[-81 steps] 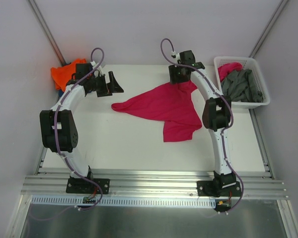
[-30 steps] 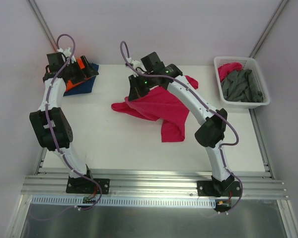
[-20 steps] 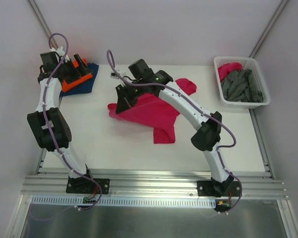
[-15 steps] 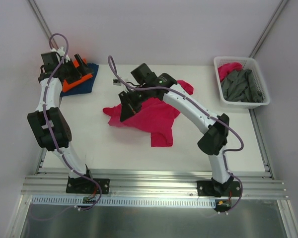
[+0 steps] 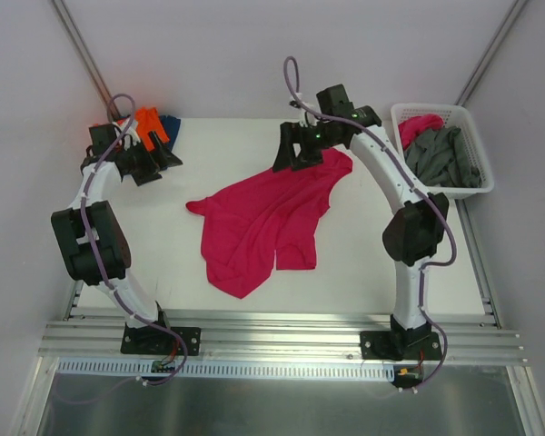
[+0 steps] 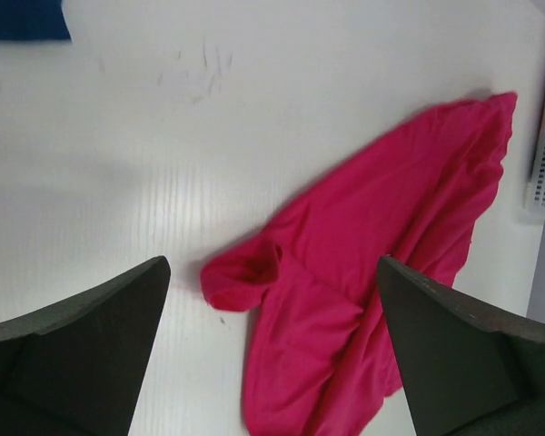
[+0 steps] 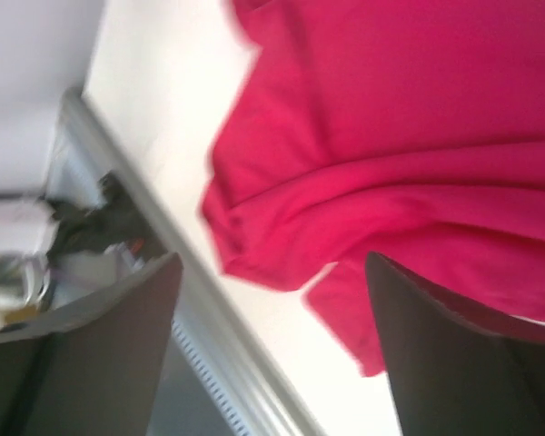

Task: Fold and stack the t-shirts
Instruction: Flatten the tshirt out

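The job is sitting at an early stage. The pink t-shirt (image 5: 263, 213) is lying on the middle of the counter (image 5: 163, 250), opened out but rumpled. One sleeve is pointing toward the left arm, and the lower part is doubling over itself in loose folds near the front. No tidy fold is showing on it yet, so I am judging that its folding is only beginning.

The right fingers (image 7: 454, 363) are hovering above the far edge of this shirt, spread wide and gripping nothing; the cloth is lying free beneath them. The left fingers (image 6: 73, 363) are also spread wide and empty. They are hanging over bare counter near the far left corner, well apart from the pink shirt.

In that corner an orange shirt (image 5: 148, 121) and a dark blue shirt (image 5: 170, 125) are lying together. This is probably the start of the stack, though the left arm is hiding most of them and I cannot tell how neatly they are folded.

At the far right, the basket (image 5: 427, 107) is holding bunched grey shirts (image 5: 445, 156) and another pink cloth (image 5: 418, 125), all unfolded. Most of the work is therefore waiting: smoothing and folding the pink shirt, carrying it to the stack, then emptying the basket.
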{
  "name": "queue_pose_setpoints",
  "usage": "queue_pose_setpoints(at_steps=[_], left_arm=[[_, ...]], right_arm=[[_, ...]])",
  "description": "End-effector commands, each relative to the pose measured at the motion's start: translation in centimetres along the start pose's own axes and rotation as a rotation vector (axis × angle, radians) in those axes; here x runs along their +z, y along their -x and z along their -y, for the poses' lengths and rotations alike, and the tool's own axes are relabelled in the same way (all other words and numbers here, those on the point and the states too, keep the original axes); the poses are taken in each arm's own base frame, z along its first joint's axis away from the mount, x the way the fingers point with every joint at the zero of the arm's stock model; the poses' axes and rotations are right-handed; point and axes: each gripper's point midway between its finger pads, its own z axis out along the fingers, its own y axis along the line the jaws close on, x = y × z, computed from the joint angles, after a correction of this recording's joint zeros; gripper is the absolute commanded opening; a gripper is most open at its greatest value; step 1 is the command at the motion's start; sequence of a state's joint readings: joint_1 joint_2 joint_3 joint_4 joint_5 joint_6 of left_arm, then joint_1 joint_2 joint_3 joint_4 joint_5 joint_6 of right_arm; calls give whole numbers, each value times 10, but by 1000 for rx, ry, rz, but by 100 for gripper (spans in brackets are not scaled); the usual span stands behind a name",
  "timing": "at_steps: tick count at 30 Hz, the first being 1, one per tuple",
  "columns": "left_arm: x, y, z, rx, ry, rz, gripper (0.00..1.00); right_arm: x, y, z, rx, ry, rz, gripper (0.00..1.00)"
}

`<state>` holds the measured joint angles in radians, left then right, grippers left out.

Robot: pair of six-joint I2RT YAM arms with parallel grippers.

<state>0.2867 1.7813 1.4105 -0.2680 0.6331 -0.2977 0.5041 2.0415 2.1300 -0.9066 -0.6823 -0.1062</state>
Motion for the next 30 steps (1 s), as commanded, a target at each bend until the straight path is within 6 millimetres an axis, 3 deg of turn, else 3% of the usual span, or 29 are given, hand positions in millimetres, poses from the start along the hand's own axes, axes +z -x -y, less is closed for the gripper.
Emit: queue_pose_setpoints(at_steps=[1,3,4,5,7,8,17,24,30], left_arm=[[-11,-34,13,0,-39,-54,99],[-8,-56,4,-9,-32,-99,99],[-7,-61,4,-11,-36,-113,99],[-4,-67,2,-21,-39,-132,99],[-1,-70,2,-18,-55,-151,99],[3,-70,-2,-24,-49,-159,99],[34,-71,-5,6,-47,-208,99],[44,-92,14,29,-72,-264,99],[40,-111,33,54,-93,-297,99]], right_arm=[[-5,23,51,23,-144,64,82],[-7,34,76,43,-183,89,79],[-3,34,104,79,-207,81,76],[-4,38,118,83,-230,91,75],[-8,49,145,78,-279,118,68],[0,46,163,90,-303,106,66],[8,41,222,159,-365,106,56],[-23,46,266,209,-440,161,56],[-43,44,310,238,-542,189,57]])
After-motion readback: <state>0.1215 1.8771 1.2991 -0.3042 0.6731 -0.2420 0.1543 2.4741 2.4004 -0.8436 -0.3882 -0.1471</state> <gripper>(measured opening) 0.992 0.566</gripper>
